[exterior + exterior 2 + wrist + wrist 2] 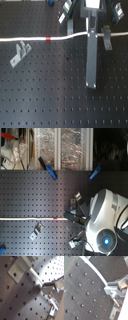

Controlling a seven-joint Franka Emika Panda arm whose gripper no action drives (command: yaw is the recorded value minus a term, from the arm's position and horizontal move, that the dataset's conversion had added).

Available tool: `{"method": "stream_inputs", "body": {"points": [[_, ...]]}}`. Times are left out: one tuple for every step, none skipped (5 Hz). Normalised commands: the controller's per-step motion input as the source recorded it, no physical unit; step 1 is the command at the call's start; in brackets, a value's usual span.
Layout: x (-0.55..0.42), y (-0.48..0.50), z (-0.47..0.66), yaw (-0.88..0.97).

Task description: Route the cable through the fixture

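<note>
We take this to be the carrying step: the gripper (pixel 108 288) is clamped on the cable (pixel 30 39), which lies stretched across the perforated bench (pixel 55 95). In the first exterior view a small grey fixture bracket (pixel 19 53) sits just beside the cable's red band (pixel 48 38), on the near side, with the cable not yet threaded through it. Next, we judge, the held end must travel toward that bracket and drop into its slot. The gripper holds the cable well apart from the bracket.
</note>
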Motion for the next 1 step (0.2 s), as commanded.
{"method": "stream_inputs", "body": {"points": [[0.02, -0.003, 0.0, 0.0]]}}
